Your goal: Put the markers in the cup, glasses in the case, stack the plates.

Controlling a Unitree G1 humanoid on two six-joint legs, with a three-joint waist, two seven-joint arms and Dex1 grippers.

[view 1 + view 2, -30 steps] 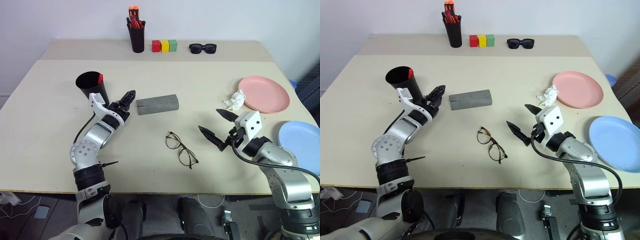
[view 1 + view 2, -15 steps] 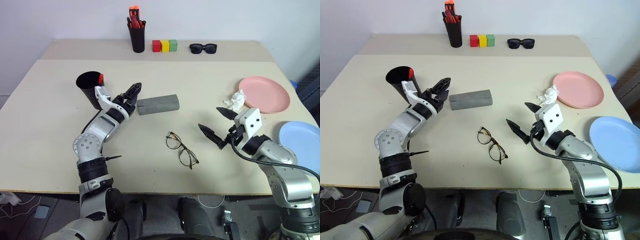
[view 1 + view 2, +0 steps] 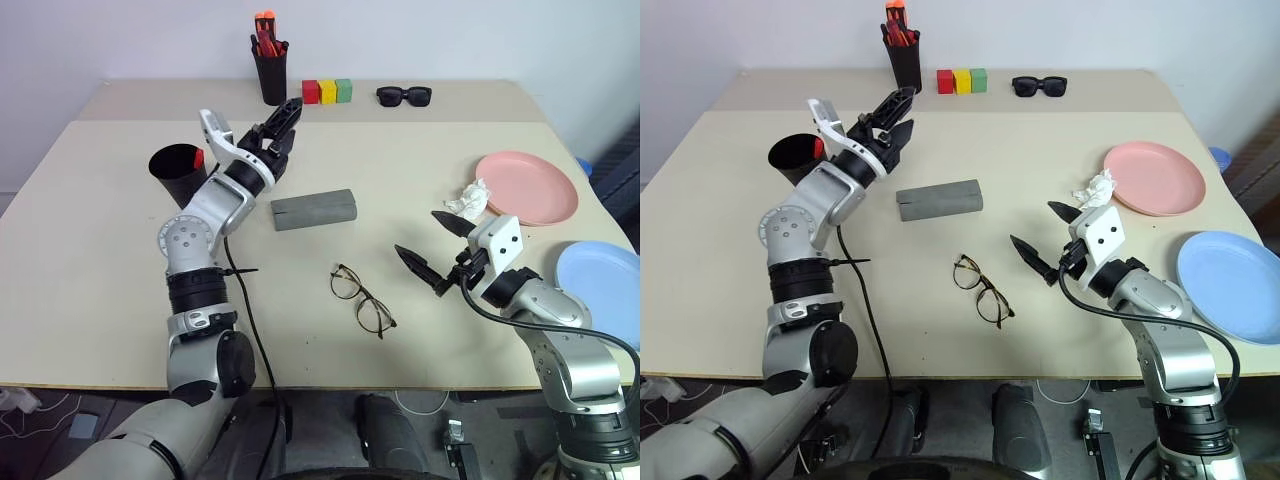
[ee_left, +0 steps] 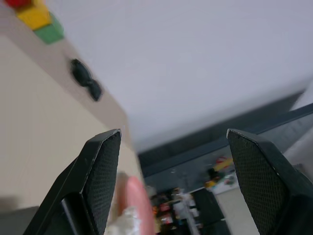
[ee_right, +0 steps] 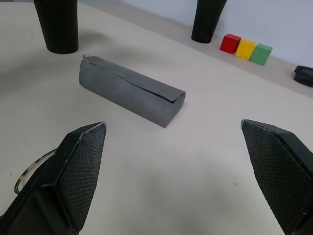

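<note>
Though both fingers spread empty, crumpled tissue (image 3: 468,201) (white) against pink plate (image 3: 530,186).

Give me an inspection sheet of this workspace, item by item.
Surface: beige table.
Job's things: black cup holding a marker's red end; grey case closed; glasses folded beside it; pink plate and blue plate apart, unstacked.
Clutter: pen holder, coloured blocks, sunglasses, crumpled tissue.
Grippers: left gripper open, raised; right gripper open, empty.
Cables: black cable along left arm.
Surroundings: pale wall.
</note>
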